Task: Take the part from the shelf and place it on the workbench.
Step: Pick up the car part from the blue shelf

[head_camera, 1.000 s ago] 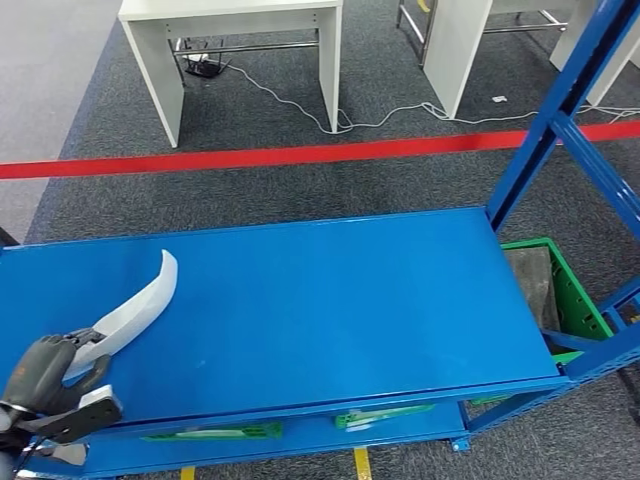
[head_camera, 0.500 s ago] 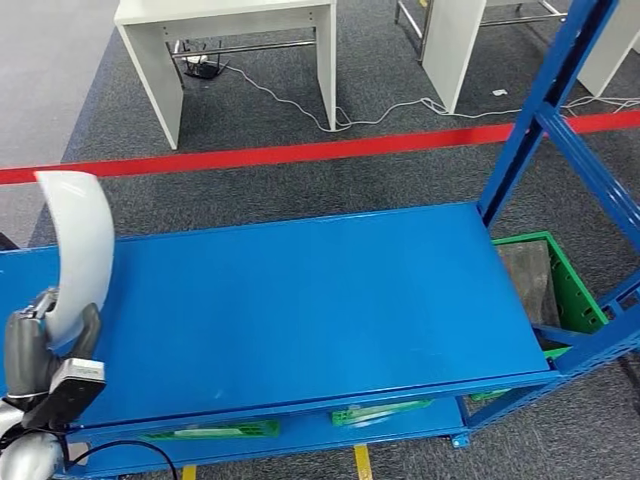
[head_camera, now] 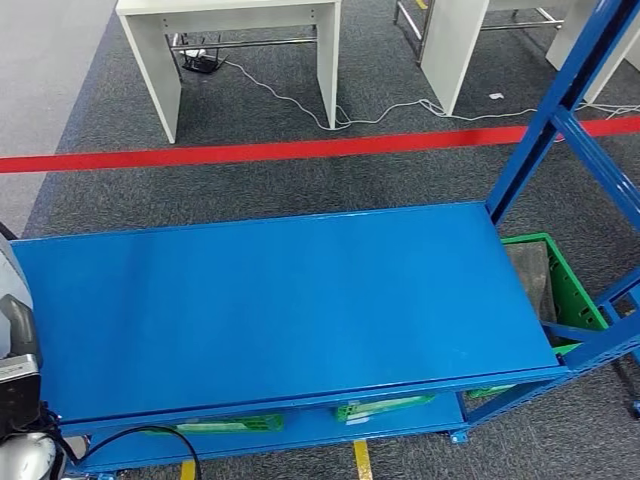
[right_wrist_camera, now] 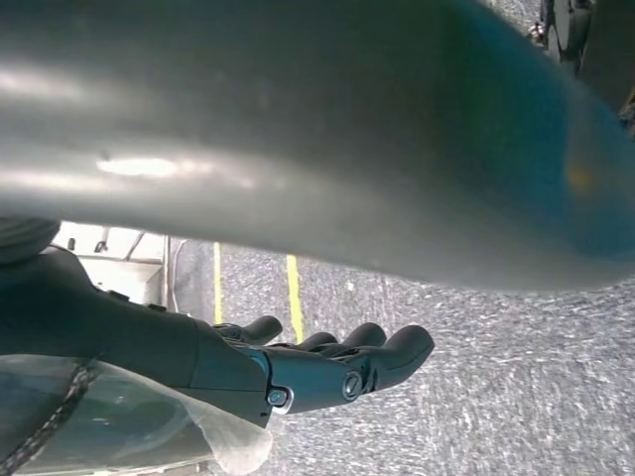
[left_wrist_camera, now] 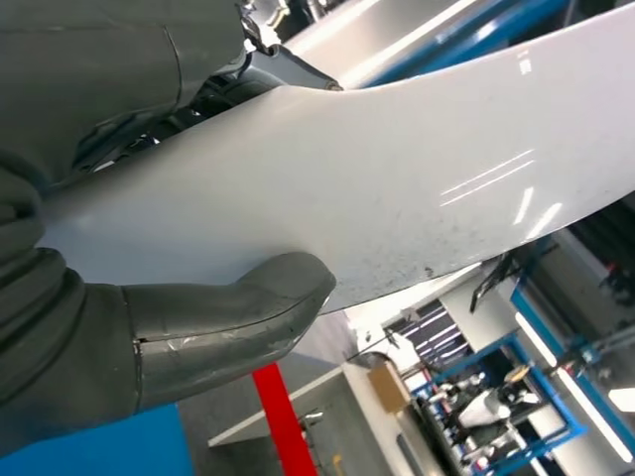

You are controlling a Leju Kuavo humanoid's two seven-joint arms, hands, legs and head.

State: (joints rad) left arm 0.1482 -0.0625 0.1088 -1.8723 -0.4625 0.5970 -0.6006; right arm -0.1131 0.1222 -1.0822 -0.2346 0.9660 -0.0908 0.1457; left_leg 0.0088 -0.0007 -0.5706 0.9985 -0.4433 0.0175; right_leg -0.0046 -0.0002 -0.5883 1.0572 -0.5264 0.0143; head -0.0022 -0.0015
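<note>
The part [left_wrist_camera: 389, 178] is a long, curved white plastic shell. My left hand [left_wrist_camera: 112, 327] grips it, the thumb [left_wrist_camera: 232, 302] pressed across its face, and it is held up in the air off the shelf. In the head view my left hand [head_camera: 16, 345] sits at the far left edge, beside the end of the blue shelf board [head_camera: 302, 300], which lies bare. My right hand [right_wrist_camera: 321, 367] hangs over the grey carpet, fingers stretched out with nothing in them.
A green crate [head_camera: 566, 295] stands on the floor at the shelf's right end, behind blue uprights [head_camera: 555, 110]. Green-labelled items [head_camera: 377, 408] lie on the lower board. Beyond a red barrier tape [head_camera: 302, 151] stand white tables [head_camera: 226, 20] with loose cables.
My left hand has lifted the white part off the shelf board, swung it upright, then drawn it back to the left edge of the head view. The camera shifted slightly.
</note>
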